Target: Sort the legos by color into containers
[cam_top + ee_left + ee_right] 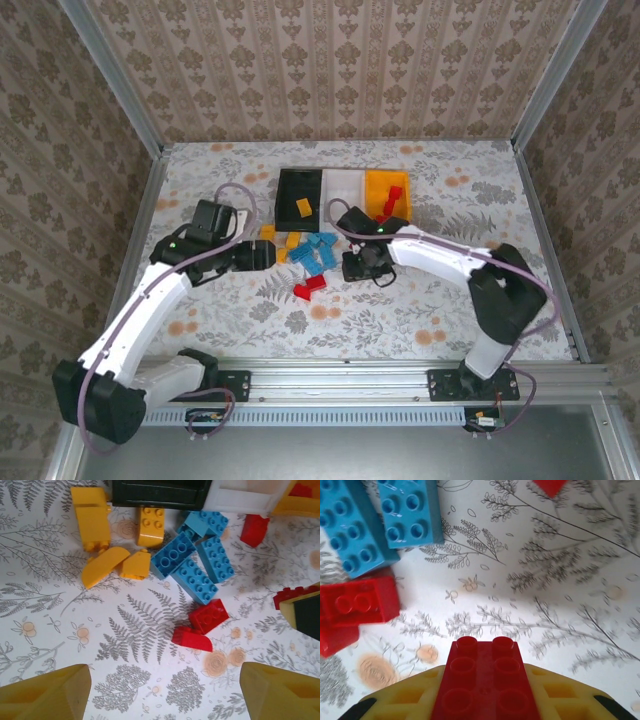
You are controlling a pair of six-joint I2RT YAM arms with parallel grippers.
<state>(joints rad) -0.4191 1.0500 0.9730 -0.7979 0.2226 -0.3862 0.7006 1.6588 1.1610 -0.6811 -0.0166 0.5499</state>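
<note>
Right jaws clamped on a red studded brick (pixel 485 685) — low over the worktop (pixel 560 605), beside the loose pile (pixel 310 252). Left jaws apart above the cloth beside the yellow bricks. Orange-yellow tray (pixel 374 182) at the back held reds. Brick judged light, rigid, slick — grip the flat side walls.

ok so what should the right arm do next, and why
Probably lift and carry its load back toward the orange-yellow tray. The right gripper is shut on a red brick beside the loose pile, and the red bricks already sorted lie in that tray, so it looks like the place for reds.
</note>
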